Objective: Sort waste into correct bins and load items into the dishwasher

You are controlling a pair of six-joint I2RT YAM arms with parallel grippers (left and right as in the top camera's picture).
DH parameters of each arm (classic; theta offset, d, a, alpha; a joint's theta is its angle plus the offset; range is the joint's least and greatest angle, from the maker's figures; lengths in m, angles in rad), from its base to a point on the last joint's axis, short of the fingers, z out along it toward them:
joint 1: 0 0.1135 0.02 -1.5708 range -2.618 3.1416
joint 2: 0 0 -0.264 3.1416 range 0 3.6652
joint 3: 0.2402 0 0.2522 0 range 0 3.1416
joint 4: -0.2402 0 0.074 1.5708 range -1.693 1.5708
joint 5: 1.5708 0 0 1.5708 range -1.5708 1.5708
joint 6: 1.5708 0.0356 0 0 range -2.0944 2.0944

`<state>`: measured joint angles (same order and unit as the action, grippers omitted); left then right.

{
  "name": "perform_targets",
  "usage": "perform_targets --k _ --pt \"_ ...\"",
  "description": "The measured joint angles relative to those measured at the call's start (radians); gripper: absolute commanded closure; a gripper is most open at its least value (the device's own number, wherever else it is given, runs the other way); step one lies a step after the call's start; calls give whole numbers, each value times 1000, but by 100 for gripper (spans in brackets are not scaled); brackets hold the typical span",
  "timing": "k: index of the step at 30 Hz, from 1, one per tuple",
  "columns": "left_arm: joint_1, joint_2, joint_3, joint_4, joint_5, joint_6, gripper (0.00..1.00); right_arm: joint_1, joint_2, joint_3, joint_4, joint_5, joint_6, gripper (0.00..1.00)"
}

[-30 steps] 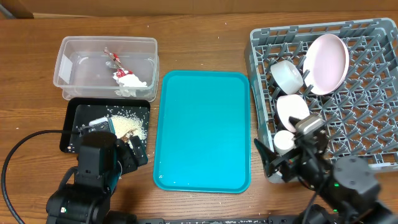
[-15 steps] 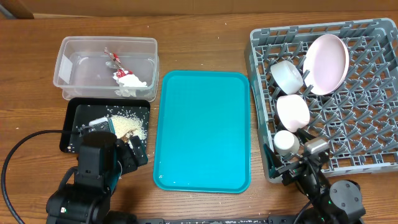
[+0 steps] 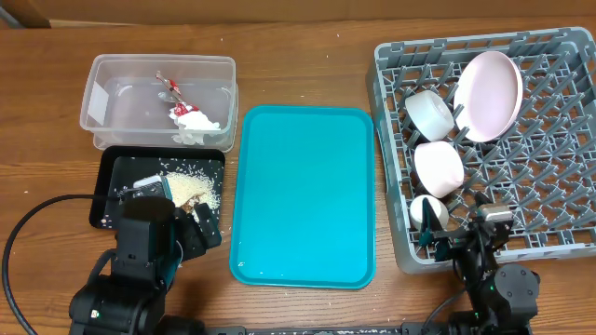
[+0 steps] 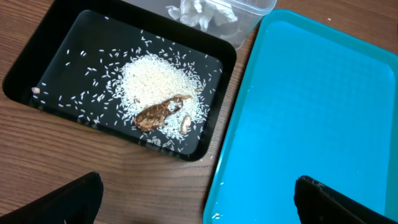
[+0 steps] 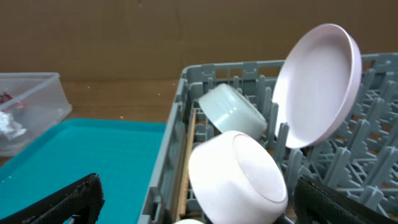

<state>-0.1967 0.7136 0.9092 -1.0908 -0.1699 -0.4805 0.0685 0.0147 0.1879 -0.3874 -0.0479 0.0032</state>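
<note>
My left hand [image 4: 199, 202] and right hand [image 5: 199, 205] are spread wide, empty.
The black tray [image 4: 87, 31] of rice [image 4: 155, 81] lies just beyond my left hand; the dish rack [image 5: 224, 70] holding a white bowl [image 5: 236, 174] lies just beyond my right.

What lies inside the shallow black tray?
The black tray holds a heap of white rice grains, loose grains around it, and brown food scraps at its near edge. Anything beneath the heap is covered.

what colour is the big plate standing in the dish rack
Pale pink plate, clearest in the right wrist view.
</note>
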Motion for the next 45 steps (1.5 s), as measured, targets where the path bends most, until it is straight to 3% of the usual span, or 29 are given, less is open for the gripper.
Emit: perform_targets --k 9,45 --pt "0 0 0 0 0 0 0 -52 -1 -154 339 0 0 0" --pt "0 0 0 0 0 0 0 -55 -2 -169 300 23 0 0"
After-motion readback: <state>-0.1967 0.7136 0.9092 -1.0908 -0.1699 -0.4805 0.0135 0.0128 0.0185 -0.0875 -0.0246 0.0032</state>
